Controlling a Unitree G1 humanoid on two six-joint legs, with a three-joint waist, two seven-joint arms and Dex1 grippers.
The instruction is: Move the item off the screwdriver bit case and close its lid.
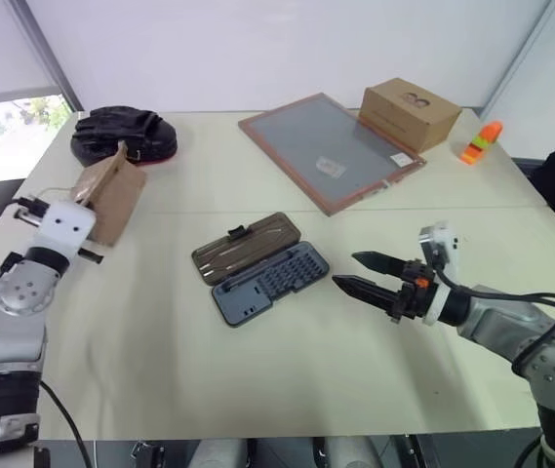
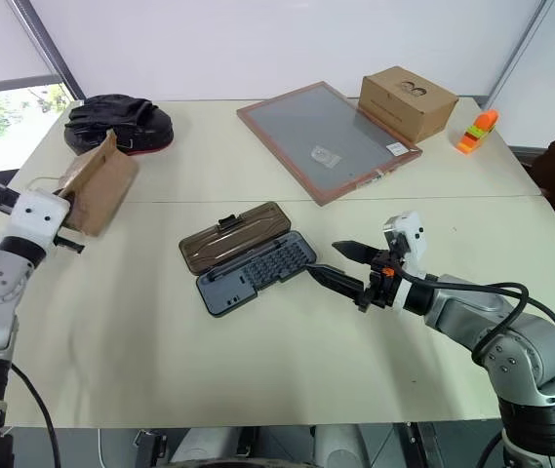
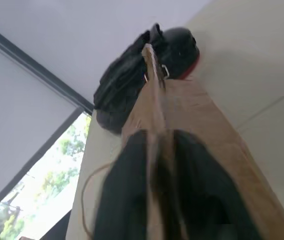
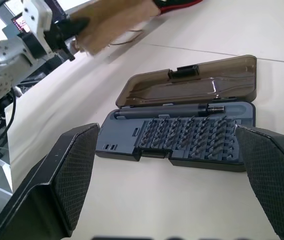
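Two robot arms reach over a pale, smooth bench (image 1: 287, 390). Near its middle lies the screwdriver bit case (image 1: 269, 282), a flat dark grey plastic rectangle with rows of small bits and a slim driver handle set into it. Its lid (image 1: 246, 248), a smoky translucent brown panel with a small black latch tab on its far edge, lies flat on the bench, hinged open away from the robot. Nothing rests on the case.

The item, a small flat brown kraft paper bag (image 1: 111, 193), is off at the left side of the bench, well apart from the case. It stands tilted, one corner raised, with a thin twine handle looping out beside it. The left tool (image 3: 159, 200) has its two black fingers on either side of the bag's edge, narrowly parted with the paper between them; whether they press on it, I cannot tell. The left arm stretches out to the left, its white wrist block about level, the tool pointing forward.

The right tool (image 2: 340, 268) hovers just beside the case's right end, not touching it. Its two black, textured fingers are spread wide and hold nothing, pointing left toward the case. The grey right forearm lies low across the bench.

At the far side sit a black bundle on a red-edged base (image 1: 121, 135), a large flat grey panel in a reddish-brown frame (image 1: 331, 148), a brown cardboard box (image 1: 409, 113) and a small orange and green object (image 1: 480, 142).
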